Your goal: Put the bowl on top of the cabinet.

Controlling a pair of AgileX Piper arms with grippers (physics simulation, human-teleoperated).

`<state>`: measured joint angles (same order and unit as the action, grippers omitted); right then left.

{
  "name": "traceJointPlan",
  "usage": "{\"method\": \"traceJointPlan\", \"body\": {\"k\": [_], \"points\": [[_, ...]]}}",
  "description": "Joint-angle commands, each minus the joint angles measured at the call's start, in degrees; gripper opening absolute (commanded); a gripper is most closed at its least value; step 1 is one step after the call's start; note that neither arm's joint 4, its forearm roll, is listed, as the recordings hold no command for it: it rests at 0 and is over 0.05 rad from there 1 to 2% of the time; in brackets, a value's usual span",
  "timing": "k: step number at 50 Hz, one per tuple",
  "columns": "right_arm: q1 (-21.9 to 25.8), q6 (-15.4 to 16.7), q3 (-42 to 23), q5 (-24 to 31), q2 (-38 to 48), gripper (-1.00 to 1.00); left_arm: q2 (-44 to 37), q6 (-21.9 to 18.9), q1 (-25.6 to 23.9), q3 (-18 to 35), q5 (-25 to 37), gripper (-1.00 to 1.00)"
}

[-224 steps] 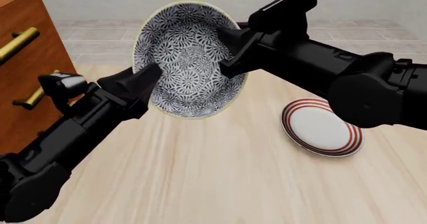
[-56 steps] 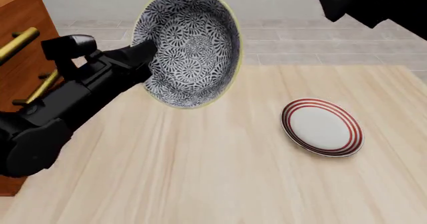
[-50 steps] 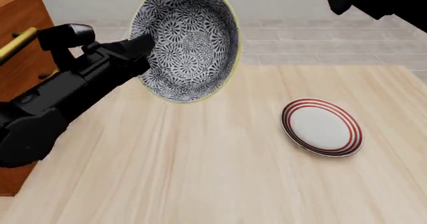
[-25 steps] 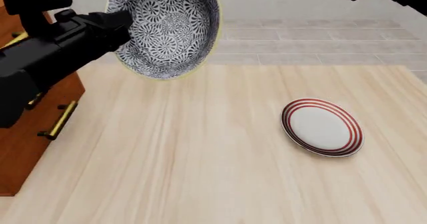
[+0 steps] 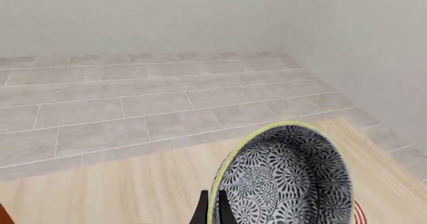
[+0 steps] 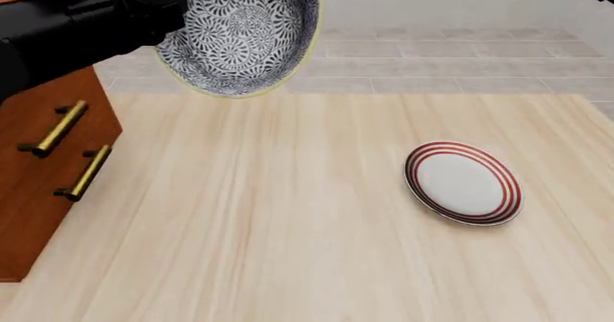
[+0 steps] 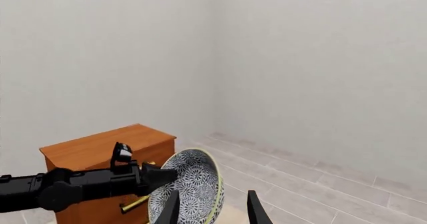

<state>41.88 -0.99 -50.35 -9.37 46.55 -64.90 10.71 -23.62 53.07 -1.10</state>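
I see a pale wooden tabletop (image 6: 287,250) with a red-ringed white plate (image 6: 464,183) lying on its right side; the cabinet (image 6: 43,157) stands at its left edge.

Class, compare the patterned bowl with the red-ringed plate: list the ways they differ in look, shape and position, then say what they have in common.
1. The bowl is covered inside with a dense black-and-white floral pattern; the plate is plain white with red rings at its edge.
2. The bowl is deep; the plate is flat.
3. The bowl is held in the air, tipped on edge, by the left gripper; the plate lies on the table.
Both are round dishes.
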Motion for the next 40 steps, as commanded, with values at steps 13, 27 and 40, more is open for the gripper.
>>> {"method": "traceJointPlan", "body": {"k": [13,27,40], "points": [[-0.6,-1.8,-1.4,2.1,-3.0,1.00,1.7,3.5,4.3,7.3,10.8,-1.00],[-0.9,-3.2,-2.2,3.4,-4.8,1.00,0.1,0.1,7.9,13.7,20.5,-1.00],[-1.2,-3.6,-2.3,3.5,-5.1,1.00,-1.8,3.8,13.3,17.4,28.4,-1.00]]}}
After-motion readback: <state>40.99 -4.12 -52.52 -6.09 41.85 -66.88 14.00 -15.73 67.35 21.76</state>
